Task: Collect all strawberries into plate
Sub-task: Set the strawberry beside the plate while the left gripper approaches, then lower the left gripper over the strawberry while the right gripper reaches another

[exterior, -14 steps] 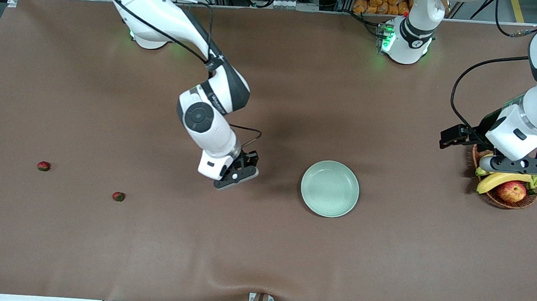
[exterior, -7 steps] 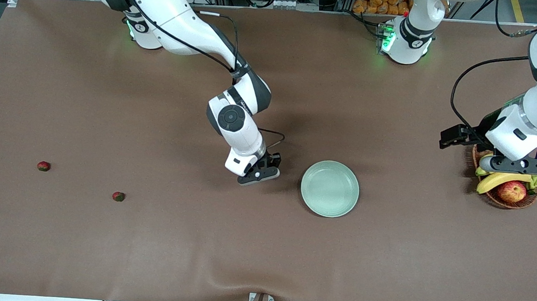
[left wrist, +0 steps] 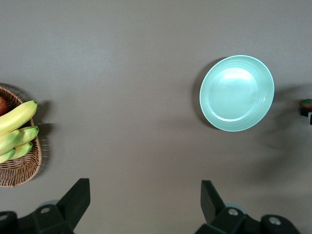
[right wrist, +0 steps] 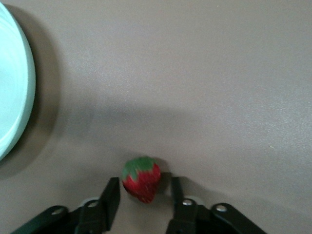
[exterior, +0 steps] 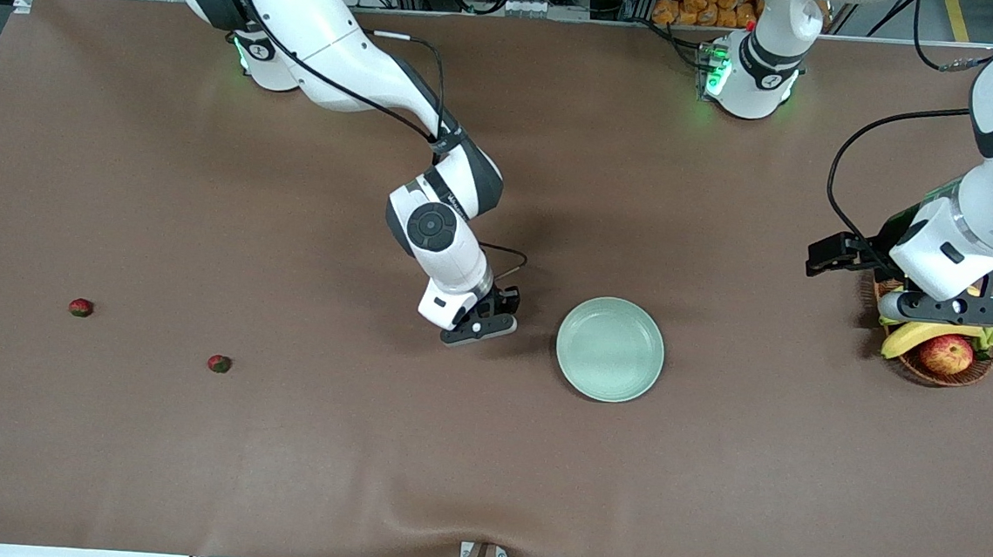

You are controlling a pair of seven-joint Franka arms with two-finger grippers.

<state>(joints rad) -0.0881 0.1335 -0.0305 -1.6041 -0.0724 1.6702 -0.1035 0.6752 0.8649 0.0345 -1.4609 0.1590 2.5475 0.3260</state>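
Right gripper (right wrist: 141, 204) hangs beside plate (exterior: 609, 348), short of its rim, jaws part-spread around a strawberry (right wrist: 141, 179); grip unclear. Two strawberries (exterior: 219, 364) lie toward right arm's end. Left gripper (left wrist: 141, 200) waits, jaws wide.

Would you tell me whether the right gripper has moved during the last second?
Yes: the right gripper has moved toward the pale mint-green round plate, stopping beside it.

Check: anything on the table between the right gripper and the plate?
Nothing: bare tablecloth between right gripper and plate in the front view. The right wrist view shows a strawberry between the fingers, short of the plate.
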